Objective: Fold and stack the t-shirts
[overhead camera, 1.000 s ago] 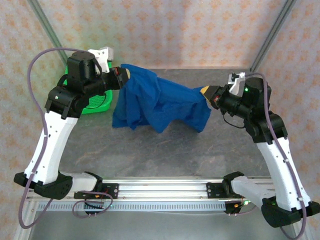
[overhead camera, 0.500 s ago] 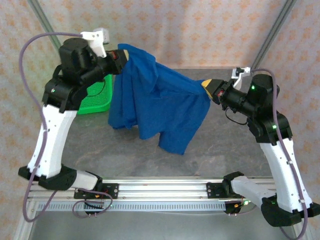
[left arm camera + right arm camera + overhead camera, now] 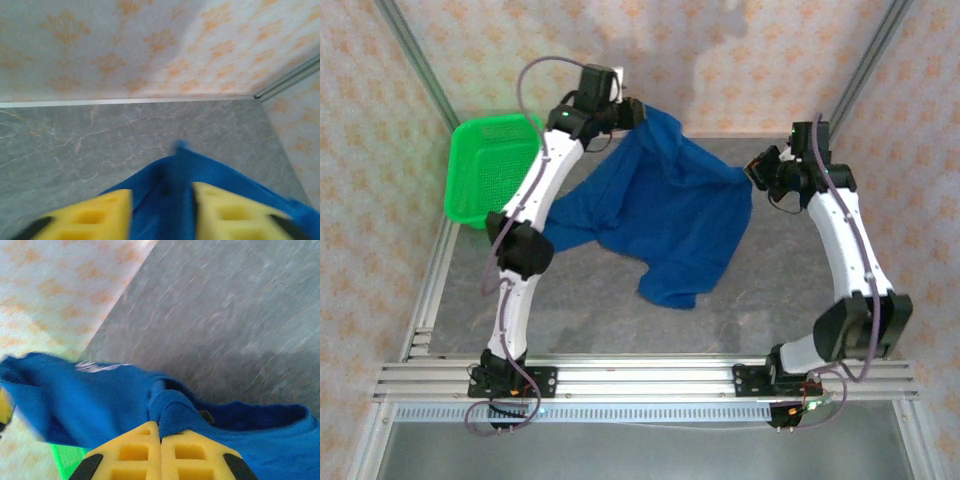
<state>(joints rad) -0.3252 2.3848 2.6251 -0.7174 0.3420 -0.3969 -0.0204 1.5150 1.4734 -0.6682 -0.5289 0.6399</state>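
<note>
Left gripper is releasing and right gripper still pinches the royal-blue cloth t-shirt, stretched between them: the spreading step; next, you likely lay it flat, unwrinkled.

The shirt hangs across the far middle of the table, barring the way between the left arm and the right arm. The basket fills the far left corner, just beside the left arm. The near strip and the ground right of the shirt are bare
</note>
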